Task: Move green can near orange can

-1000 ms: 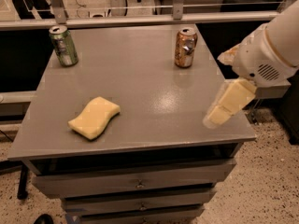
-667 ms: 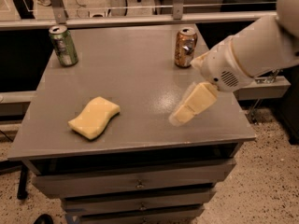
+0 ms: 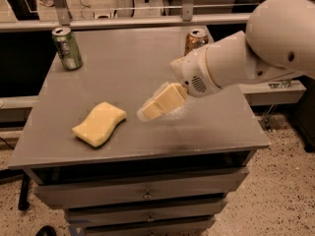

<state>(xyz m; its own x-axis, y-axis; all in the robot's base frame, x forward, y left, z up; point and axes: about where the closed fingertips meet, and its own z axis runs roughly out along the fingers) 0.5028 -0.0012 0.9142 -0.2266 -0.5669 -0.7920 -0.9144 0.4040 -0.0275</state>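
Two drink cans: one green can (image 3: 67, 48) upper left, one orange can (image 3: 196, 39) upper centre-right. One yellow sponge (image 3: 99, 124) lower left. One gray drawer cabinet (image 3: 128, 68). One gripper (image 3: 146, 112), mid-frame above the cabinet top.

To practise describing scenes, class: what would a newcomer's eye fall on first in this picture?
The big white robot arm fills the upper right, its gripper hanging over the middle of the grey table. A yellow sponge lies at front left. The green can stands at the back left corner and the orange can at the back right, just behind the arm.
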